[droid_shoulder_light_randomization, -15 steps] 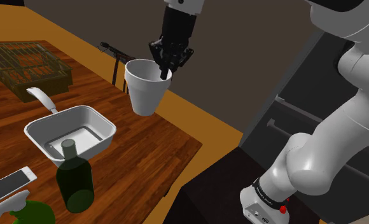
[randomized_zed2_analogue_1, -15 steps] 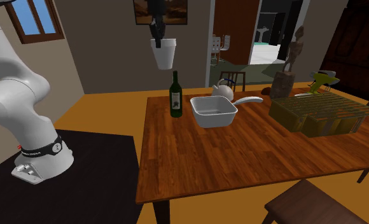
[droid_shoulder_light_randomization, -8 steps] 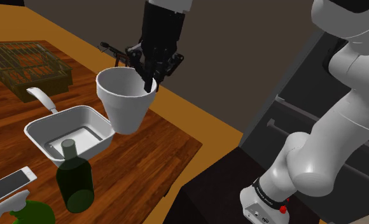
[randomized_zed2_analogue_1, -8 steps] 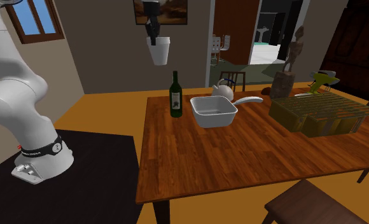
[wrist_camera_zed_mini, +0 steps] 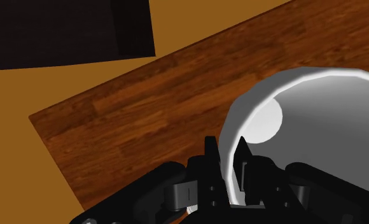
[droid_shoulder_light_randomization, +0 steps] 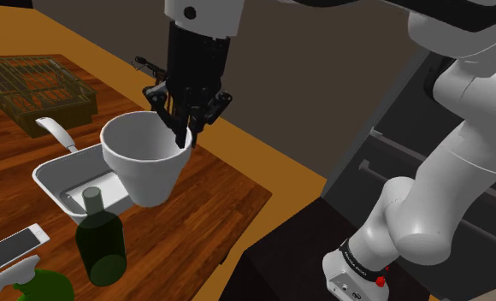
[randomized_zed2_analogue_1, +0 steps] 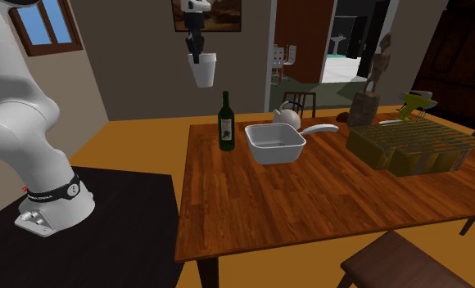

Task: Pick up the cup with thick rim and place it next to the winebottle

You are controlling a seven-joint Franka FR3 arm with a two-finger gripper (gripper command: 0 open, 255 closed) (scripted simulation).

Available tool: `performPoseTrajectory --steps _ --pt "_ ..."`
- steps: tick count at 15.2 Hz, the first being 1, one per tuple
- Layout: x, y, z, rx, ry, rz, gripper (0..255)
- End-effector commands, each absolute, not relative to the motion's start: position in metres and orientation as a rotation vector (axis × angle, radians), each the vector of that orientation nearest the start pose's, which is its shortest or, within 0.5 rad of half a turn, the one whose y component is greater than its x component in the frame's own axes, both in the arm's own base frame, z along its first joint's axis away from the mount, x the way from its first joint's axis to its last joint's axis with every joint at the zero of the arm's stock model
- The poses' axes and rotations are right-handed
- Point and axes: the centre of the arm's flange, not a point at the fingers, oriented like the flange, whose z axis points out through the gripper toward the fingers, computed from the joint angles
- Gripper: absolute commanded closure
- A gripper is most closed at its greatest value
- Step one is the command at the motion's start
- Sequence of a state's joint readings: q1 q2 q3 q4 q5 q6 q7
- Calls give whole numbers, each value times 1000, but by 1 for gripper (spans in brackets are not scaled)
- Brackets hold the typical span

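Pincer [droid_shoulder_light_randomization: 184, 130] tight on rim of white cup [droid_shoulder_light_randomization: 144, 171]

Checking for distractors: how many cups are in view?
1. The cup hangs clasped in the hand, above the table near the bottle. Another could sit hidden behind the rack.

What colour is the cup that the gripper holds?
White, plain, with no pattern; the cup shows best in the shoulder view.
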State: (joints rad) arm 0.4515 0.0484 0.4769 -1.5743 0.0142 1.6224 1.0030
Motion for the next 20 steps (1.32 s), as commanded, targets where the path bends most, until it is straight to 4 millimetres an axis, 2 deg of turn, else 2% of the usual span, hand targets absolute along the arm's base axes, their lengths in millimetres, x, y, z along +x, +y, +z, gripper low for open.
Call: performPoseTrajectory --steps 1,20 --pt "347 456 593 -3114 118 41 255" --pt "347 456 492 -3114 118 41 255"
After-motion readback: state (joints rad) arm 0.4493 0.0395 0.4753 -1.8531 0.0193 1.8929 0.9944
